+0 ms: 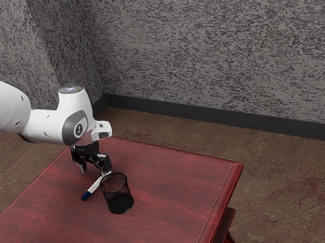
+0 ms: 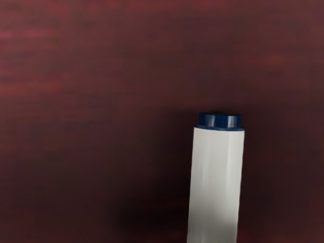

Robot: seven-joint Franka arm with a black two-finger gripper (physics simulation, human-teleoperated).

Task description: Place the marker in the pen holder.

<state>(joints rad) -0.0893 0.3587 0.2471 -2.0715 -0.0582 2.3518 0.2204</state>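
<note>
Fingers (image 1: 83, 167) standing apart, the black gripper (image 1: 94, 168) is hanging low over the table, gripping nothing between them as far as I can see. The white robot arm (image 1: 44, 126) is reaching in above it from the exterior view's left. Just below the gripper, the marker (image 1: 97, 185) is lying slantwise on the red tabletop (image 1: 167, 180), its dark blue end (image 1: 86, 195) pointing away from the gripper and its white barrel running toward the finger nearer the pen holder. The black mesh pen holder (image 1: 117, 193) is standing upright just beside the marker, on the exterior view's right, its rim opening upward.

Beyond the holder, bare red wood is stretching toward the exterior view's right, up to the table's raised corner. The far edge is slanting down from behind the gripper to that corner, leaving wide room on that side; between holder and marker the space is looking tight. Past the edge, brown floor (image 1: 279, 174) is spreading to a dark baseboard (image 1: 218, 120) and a mottled grey wall (image 1: 202, 51).

The near part of the table is running out of the picture, as is the arm's base end. The holder's rim is crowding the barrel's white end, so I cannot tell whether they are touching. In the wrist view the barrel's lower stretch is being cut off, and shadow is blurring the wood around it.
</note>
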